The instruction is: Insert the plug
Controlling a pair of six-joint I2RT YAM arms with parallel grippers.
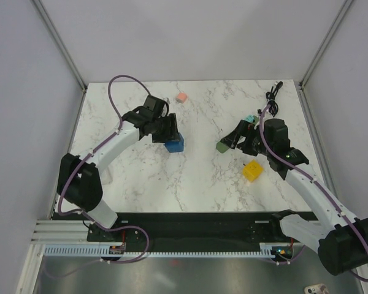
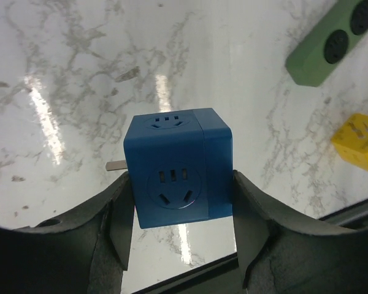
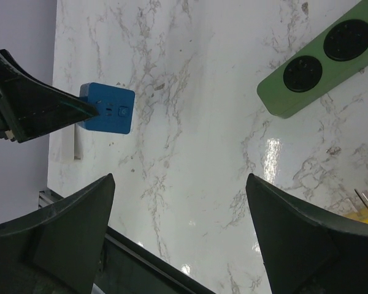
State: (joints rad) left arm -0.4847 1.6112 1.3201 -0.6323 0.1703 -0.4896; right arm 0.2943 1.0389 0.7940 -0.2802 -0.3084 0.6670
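We see bare table [image 1: 202, 177] between the blue plug cube [image 2: 175, 165] and the green power strip [image 1: 223, 147], both well in from the table's edges. Our left jaws clamp the cube's two sides, its metal prongs [image 2: 113, 165] sticking out sideways. Our right jaws gape wide, holding nothing, near the strip and a yellow cube [image 1: 252, 171].

cubes: 2 (blue cube [image 2: 175, 165], yellow cube [image 1: 253, 171]) | green strip [image 3: 324, 61]: 1 | pink block [image 1: 182, 97]: 1 | black cable [image 1: 273, 93]: 1
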